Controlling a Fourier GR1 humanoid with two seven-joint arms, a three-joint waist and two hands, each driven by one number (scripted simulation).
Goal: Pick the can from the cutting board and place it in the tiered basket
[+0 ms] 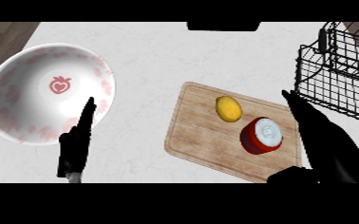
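Closest to the robot, at the bottom of the head view, are its two black hands. The left hand (76, 144) is at the lower left, with its fingers straight and together, pointing up. It holds nothing. Its fingertips show in front of the lower right rim of a big white bowl (28, 71). The right hand (324, 137) is at the lower right, and it looks large. Its fingers are straight and reach up along the right edge of the cutting board (200, 123), with the thumb lower down near the board's bottom right corner. This hand is spread apart and holds nothing. The can (262, 135) sits on the cutting board, just to the left of the right hand's fingers, but the hand is not wrapped around it. The can is red with a pale top, and it stands upright. Right beside it, a little farther up and to the left on the board, is a yellow lemon (229, 108). The board is light wood and lies tilted on the pale counter (154, 52). The white bowl on the left has pink marks around its inside and a small red strawberry picture in the middle. Farther back, at the top right, is the tiered basket (329, 76), made of black wire. It is past the top right corner of the board.
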